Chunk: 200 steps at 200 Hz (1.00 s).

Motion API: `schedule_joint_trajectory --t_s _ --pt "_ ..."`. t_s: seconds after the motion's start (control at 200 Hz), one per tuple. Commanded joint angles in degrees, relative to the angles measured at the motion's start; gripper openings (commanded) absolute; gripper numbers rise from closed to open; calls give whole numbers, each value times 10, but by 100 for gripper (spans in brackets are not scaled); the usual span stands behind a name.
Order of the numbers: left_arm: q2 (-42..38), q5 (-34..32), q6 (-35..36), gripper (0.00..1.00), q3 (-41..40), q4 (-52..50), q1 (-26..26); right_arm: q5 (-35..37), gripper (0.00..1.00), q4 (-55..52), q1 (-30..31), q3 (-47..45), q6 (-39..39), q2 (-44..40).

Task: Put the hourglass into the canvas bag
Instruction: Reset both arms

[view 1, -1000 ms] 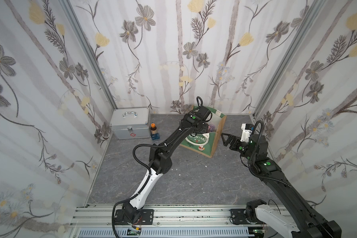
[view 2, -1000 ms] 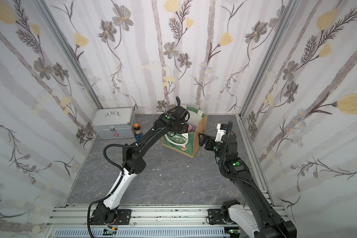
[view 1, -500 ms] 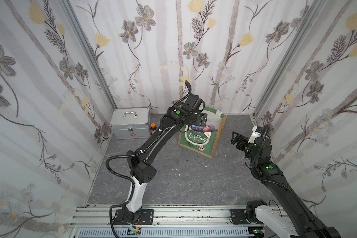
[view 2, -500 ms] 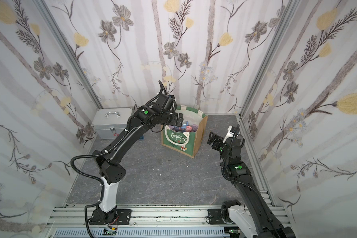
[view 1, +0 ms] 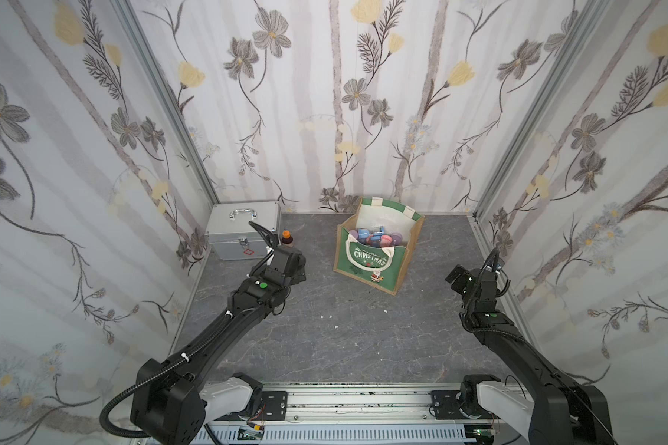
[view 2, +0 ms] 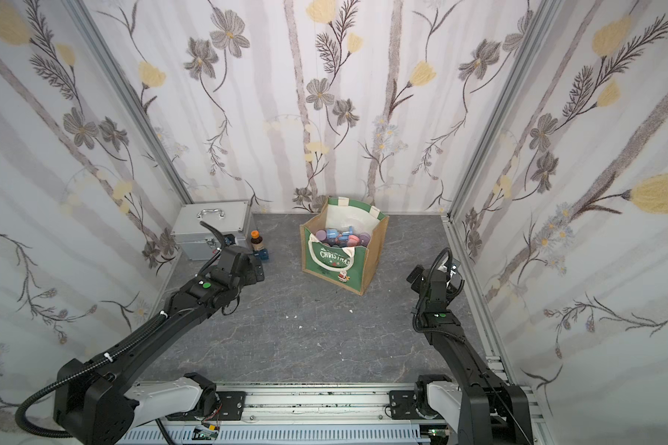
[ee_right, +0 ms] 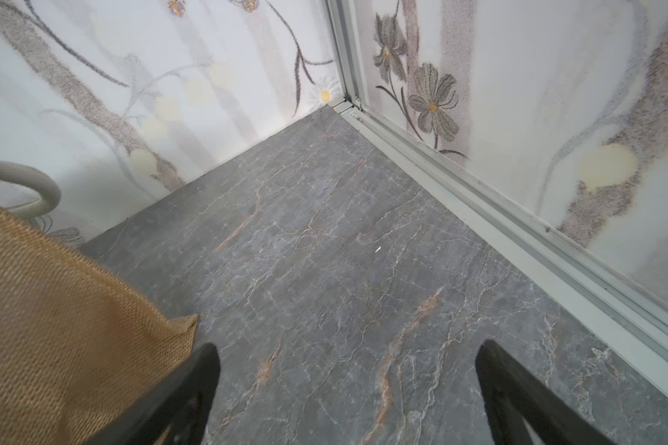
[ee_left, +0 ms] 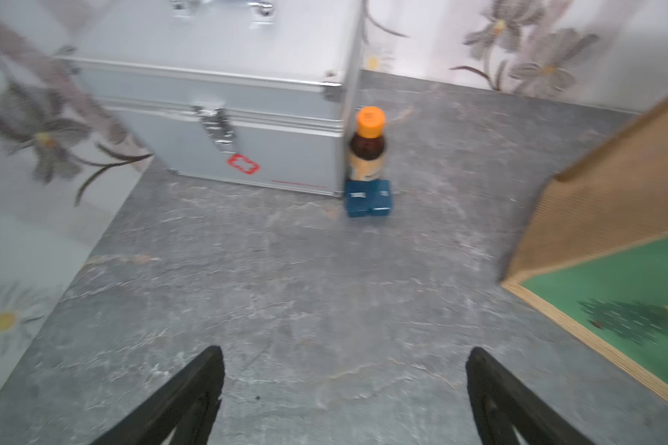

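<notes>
Two arms, both sets of jaws spread wide and holding nothing.

Both top views: the canvas bag (view 1: 371,262) (view 2: 334,262) stands upright at far centre of the grey tabletop (view 1: 344,335), mouth open, with blue, pink and purple pieces (view 1: 375,237) piled inside. The hourglass is nowhere on the tabletop. It is likely one of those pieces in the bag, but I can't single it out. The left gripper (view 1: 298,269) (view 2: 257,269) sits well left of the bag, near the silver case (view 1: 243,227) and the orange-capped bottle (view 1: 286,238). A second ago it was over the bag mouth and half closed. Since then it has opened fully and swung out left. The right gripper (view 1: 454,277) (view 2: 413,275) has also backed off toward the right wall, apart from the bag. This reads as drop done and arms retreating, so the task looks finished or nearly so.

Left wrist: left gripper (ee_left: 344,352) spread, bare floor between the jaws. The silver case (ee_left: 209,115) is ahead, the bottle (ee_left: 367,150) right against its corner, and a blue block (ee_left: 369,198) just near of the bottle. The bag's jute side (ee_left: 614,215) shows, slightly blurred.

Right wrist: right gripper (ee_right: 348,345) spread, nothing between the jaws. The bag's jute side (ee_right: 55,289) and a white handle (ee_right: 35,188) lie close by one jaw; I can't tell if they touch.
</notes>
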Motion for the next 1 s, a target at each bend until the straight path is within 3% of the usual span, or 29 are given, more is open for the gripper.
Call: schedule_joint_trajectory --t_s 0.0,0.07,0.195,0.28,0.455,0.535,0.575,0.659,0.689,0.734,0.824,0.869,0.994 --pt "-49 -116 43 100 -106 181 41 30 100 97 -1 -1 -50 8" --pt "-67 -120 84 100 -168 268 72 47 100 145 -1 -21 -85 10" --pt "-26 -59 151 100 -253 470 114 63 100 249 -5 -80 -121 26" --pt "43 -26 213 100 -277 600 119 21 100 387 -11 -129 -155 46" --pt "191 41 266 100 -288 785 148 -76 100 542 -28 -153 -194 110" --pt "212 58 236 100 -276 776 172 -144 100 624 -49 -167 -190 164" --pt "199 111 226 100 -273 740 189 -150 100 598 -51 -165 -188 152" --pt "250 186 230 100 -291 813 211 -165 100 622 -51 -165 -198 167" --pt "256 179 234 100 -293 842 211 -164 100 612 -50 -163 -200 163" --pt "233 183 217 100 -274 761 214 -158 100 590 -49 -157 -202 157" --pt "236 182 195 100 -256 727 232 -154 100 621 -45 -167 -206 164" --pt "247 178 201 100 -264 766 233 -157 100 614 -45 -164 -206 163" --pt "240 179 199 100 -263 748 231 -158 100 614 -45 -164 -207 164"
